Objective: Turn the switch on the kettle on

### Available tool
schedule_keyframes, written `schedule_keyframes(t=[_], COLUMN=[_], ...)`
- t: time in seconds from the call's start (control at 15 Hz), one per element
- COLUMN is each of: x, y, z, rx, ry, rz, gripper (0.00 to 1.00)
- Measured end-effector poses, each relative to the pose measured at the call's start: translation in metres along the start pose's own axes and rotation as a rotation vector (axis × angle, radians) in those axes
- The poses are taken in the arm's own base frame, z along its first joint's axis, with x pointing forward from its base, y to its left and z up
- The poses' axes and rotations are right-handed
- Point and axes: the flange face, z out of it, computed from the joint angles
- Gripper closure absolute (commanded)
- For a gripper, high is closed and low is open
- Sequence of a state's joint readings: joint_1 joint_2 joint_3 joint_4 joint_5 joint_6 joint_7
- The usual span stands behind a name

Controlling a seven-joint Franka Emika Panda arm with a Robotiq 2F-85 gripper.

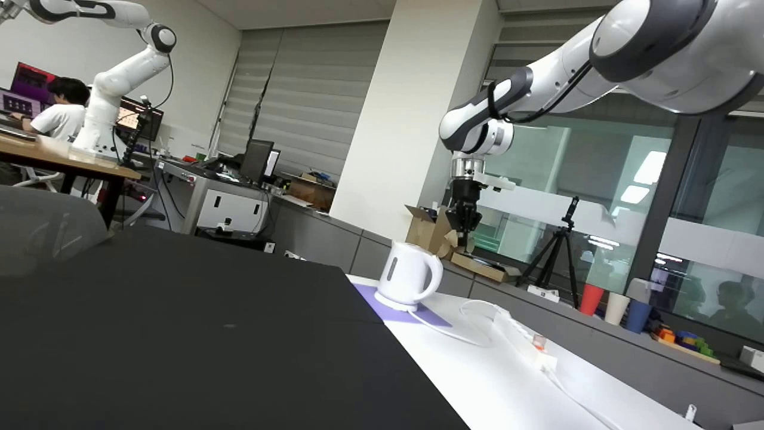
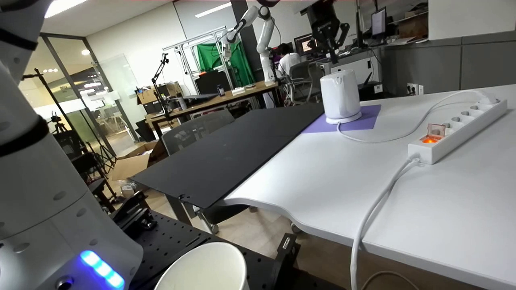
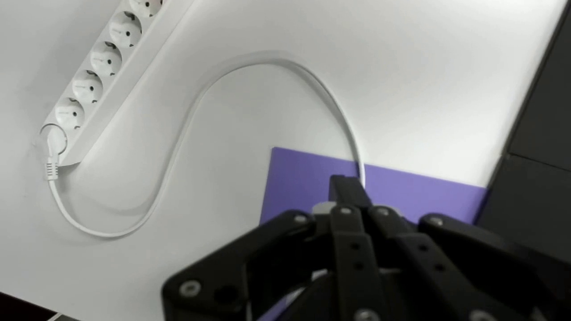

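Kettle [image 1: 402,273] stands beneath the gripper [image 3: 350,189], which is clenched on nothing. Probably light, rigid, slick plastic, it may skid if nudged; the handle [image 1: 438,275], also below, seems the best hold (the switch itself I can't make out).

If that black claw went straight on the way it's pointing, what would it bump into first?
Most likely the white kettle, perhaps its handle: the claw points down, and the kettle shows partly behind it in the wrist view. Depth is unclear, so it might just miss.
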State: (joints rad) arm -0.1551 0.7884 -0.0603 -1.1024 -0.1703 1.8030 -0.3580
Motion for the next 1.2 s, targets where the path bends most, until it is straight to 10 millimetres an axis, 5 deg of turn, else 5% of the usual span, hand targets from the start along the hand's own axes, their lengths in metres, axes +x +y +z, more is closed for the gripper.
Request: schedule_keyframes(t=[0.53, 1.2], x=[0.035, 0.035], y=[-0.016, -0.003], z=[0.039, 0.031], rx=[0.073, 0.070], ry=[-0.066, -0.070], rz=[-0.094, -0.102], gripper=[1.00, 1.00])
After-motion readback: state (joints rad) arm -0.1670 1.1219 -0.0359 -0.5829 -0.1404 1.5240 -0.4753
